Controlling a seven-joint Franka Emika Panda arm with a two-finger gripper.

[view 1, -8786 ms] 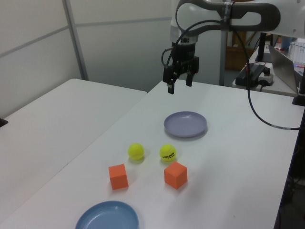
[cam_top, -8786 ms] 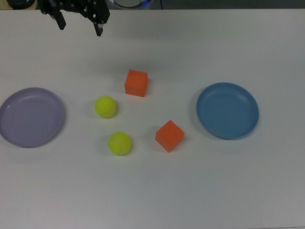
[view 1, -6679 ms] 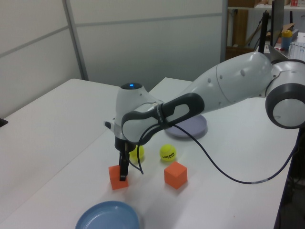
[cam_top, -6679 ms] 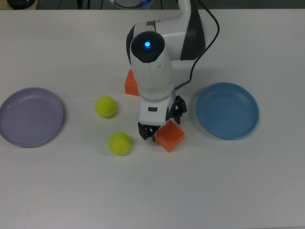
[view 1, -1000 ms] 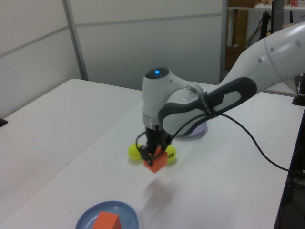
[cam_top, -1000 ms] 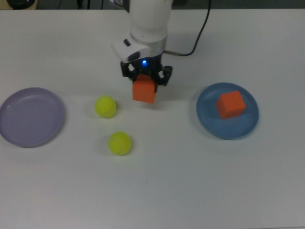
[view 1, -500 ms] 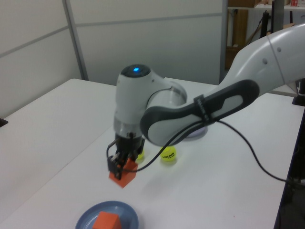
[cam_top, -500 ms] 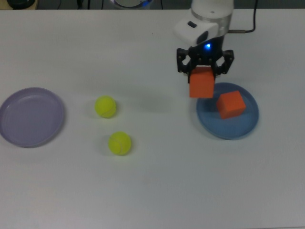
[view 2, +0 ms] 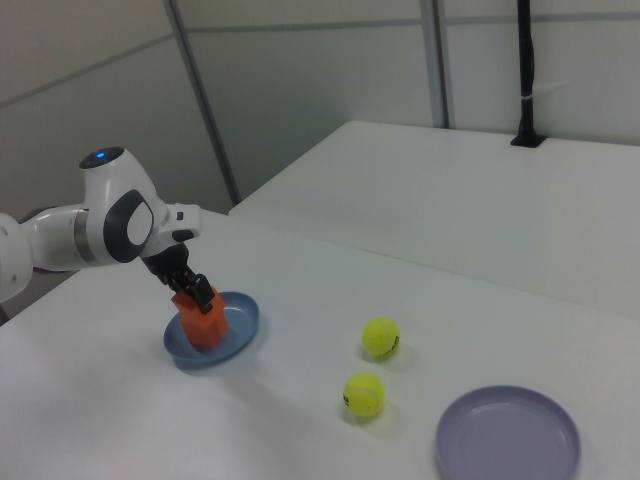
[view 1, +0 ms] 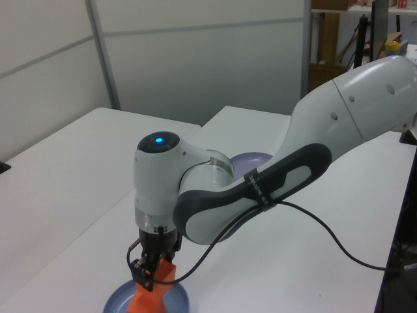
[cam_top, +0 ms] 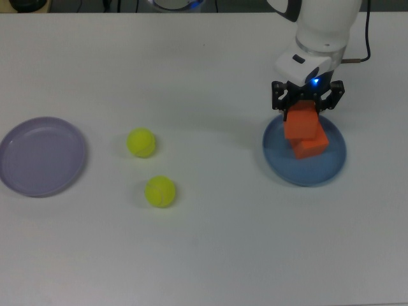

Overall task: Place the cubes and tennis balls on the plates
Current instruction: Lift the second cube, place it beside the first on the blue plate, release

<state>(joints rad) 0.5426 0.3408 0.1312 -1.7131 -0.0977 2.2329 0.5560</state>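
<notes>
Top view shows the black two-finger gripper (cam_top: 308, 105) squeezing one solid orange cube (cam_top: 301, 121) over the round blue plate (cam_top: 278, 164) at the frame's right. A second orange cube (cam_top: 313, 145) already sits there, right under it. If dropped now, the held cube might land on the other, tip and tumble off the rim. The plate's lower left looks free. Two fuzzy yellow-green tennis balls (cam_top: 141, 142) (cam_top: 160, 191) and the lavender plate (cam_top: 39, 156) lie well apart at left.
</notes>
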